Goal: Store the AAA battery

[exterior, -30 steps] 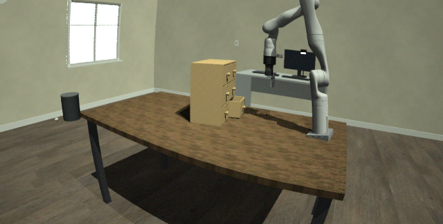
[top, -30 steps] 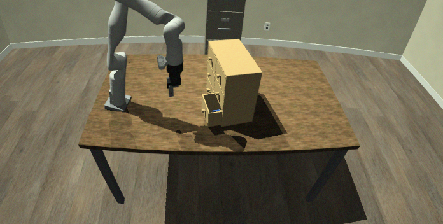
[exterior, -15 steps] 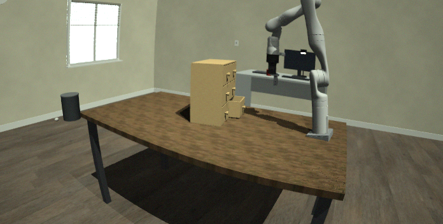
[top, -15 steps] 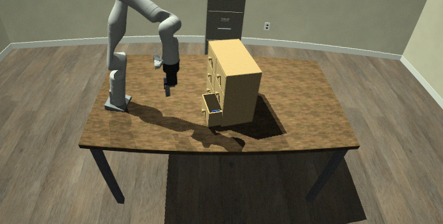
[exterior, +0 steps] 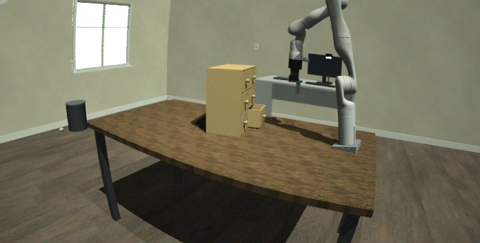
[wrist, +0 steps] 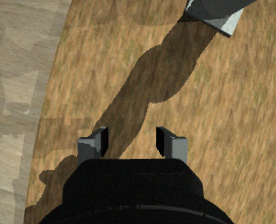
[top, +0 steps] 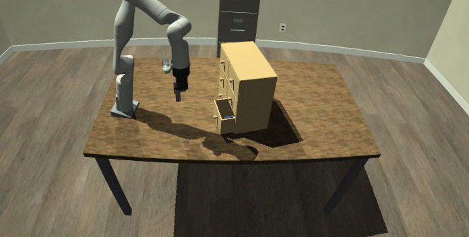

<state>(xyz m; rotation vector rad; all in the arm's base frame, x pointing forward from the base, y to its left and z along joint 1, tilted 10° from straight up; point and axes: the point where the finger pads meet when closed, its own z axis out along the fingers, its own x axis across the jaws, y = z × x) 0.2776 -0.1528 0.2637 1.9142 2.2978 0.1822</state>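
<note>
The small wooden chest (top: 257, 60) (exterior: 224, 100) stands upright on the table (top: 320, 108) (exterior: 276, 159). One bottom drawer (top: 226, 127) (exterior: 255, 117) is pulled well out of its front; the other visible drawers look pushed in. A small blue thing (top: 228, 117) shows inside the open drawer, by its near wall; its kind cannot be told. My gripper (top: 178, 97) (exterior: 298, 89) (wrist: 132, 137) is open and empty, pointing down, high above the table between the arm's base and the chest's front. I can make out no battery on the table in any view. The inside of the drawer is partly hidden.
The arm's base (top: 124, 109) (exterior: 346, 145) stands on the table, facing the chest's drawer side; its corner (wrist: 231, 25) shows in the wrist view. The arm's dark shadow crosses the table towards the drawer. The table's edge (wrist: 49, 100) runs down the left of the wrist view.
</note>
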